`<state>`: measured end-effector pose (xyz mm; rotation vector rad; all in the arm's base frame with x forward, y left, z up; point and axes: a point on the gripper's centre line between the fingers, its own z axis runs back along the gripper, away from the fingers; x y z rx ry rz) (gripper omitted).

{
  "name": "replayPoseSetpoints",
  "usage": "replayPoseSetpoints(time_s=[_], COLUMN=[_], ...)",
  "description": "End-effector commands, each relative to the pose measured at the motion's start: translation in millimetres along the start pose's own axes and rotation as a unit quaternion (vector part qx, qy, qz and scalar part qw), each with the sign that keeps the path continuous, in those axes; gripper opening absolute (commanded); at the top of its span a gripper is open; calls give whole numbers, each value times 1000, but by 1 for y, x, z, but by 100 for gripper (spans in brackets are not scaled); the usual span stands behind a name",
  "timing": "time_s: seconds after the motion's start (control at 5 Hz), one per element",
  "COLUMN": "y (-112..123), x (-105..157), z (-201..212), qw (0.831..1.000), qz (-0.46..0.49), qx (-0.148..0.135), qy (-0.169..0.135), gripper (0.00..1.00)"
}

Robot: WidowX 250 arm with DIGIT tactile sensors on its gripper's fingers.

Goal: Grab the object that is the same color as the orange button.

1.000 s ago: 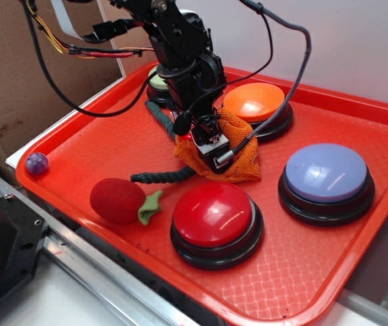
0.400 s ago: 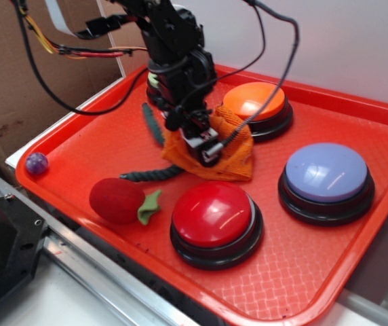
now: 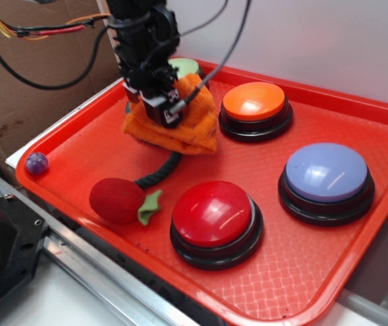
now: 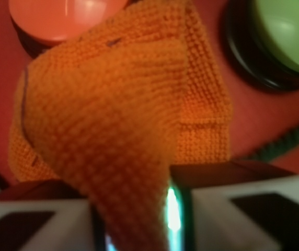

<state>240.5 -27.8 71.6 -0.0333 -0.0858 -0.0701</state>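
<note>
The orange knit cloth [image 3: 180, 125] hangs from my gripper [image 3: 159, 109] near the back left of the red tray [image 3: 296, 265]; its lower folds droop close to the tray floor. In the wrist view the cloth [image 4: 118, 120] fills the middle and a fold of it is pinched between my two pale fingers [image 4: 243, 209]. The gripper is shut on it. The orange button [image 3: 254, 102] stands to the right of the cloth and shows at the top left of the wrist view [image 4: 60, 18].
A pale green button [image 3: 184, 67] sits just behind the gripper, also in the wrist view [image 4: 283, 36]. A dark rope piece [image 3: 159, 173], a red plush ball [image 3: 117, 200], a red button [image 3: 214, 216], a lavender button [image 3: 327, 175] and a small purple ball [image 3: 36, 163] are on the tray.
My gripper has moved left and back with the cloth, away from the orange button toward the green one. The dark rope now shows below the cloth.
</note>
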Motion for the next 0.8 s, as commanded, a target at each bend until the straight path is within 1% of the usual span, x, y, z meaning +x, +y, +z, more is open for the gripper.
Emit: replayPoseSetpoints(time_s=[0.0,0.2,0.4,0.6], y=[20,23,27,29], x=[-12,-26,-42,-50], z=[80,97,111,113], qw=[997,996,994,993], qz=[69,82,105,108], qx=[12,8,11,-6], qy=[-14,-22,-41,-37], gripper=[0,0,0,0])
